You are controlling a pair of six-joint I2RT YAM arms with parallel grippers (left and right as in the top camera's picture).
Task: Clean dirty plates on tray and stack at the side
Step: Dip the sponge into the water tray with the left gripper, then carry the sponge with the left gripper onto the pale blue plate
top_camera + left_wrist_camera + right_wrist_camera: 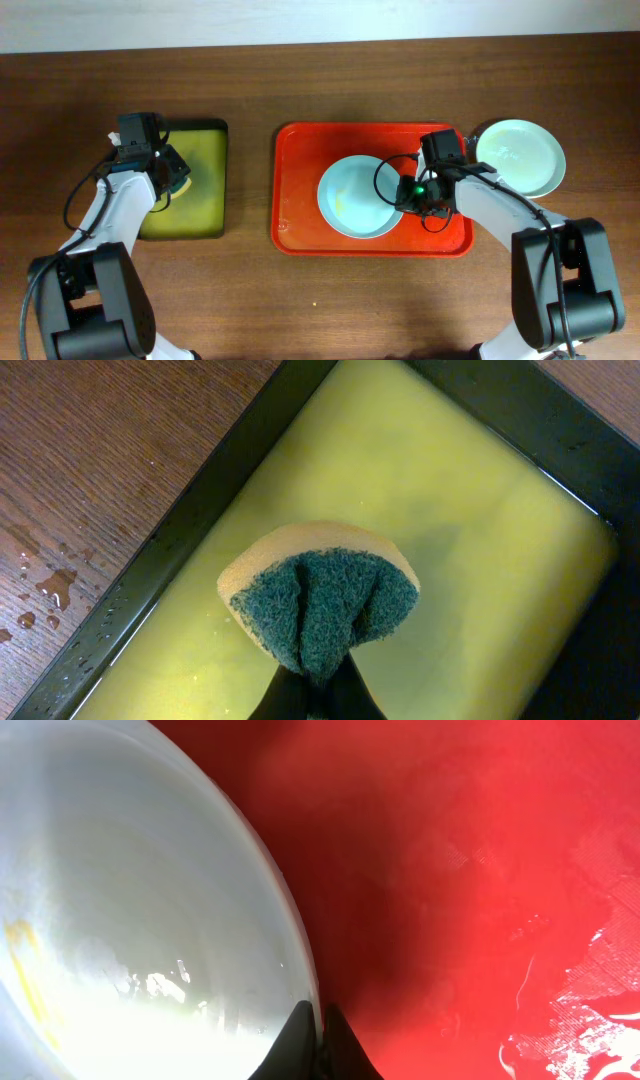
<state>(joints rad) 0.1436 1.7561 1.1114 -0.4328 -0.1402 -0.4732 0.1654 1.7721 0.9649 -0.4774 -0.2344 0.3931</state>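
Observation:
A pale blue plate [355, 197] with a yellowish smear lies on the red tray [300, 230]. My right gripper [408, 193] is shut on its right rim; the right wrist view shows the fingers [316, 1020] pinching the plate's edge [150, 900] over the wet tray [480, 870]. A pale mint green plate [520, 157] sits on the table right of the tray, with another rim showing at its left edge. My left gripper [172, 180] is shut on a yellow sponge with a green scouring face [320, 600], held over the yellow-green tray [480, 560].
The black-rimmed yellow-green tray [205, 200] holds yellowish liquid at the left. Water drops [45, 585] lie on the wooden table beside it. Water streaks wet the red tray's floor.

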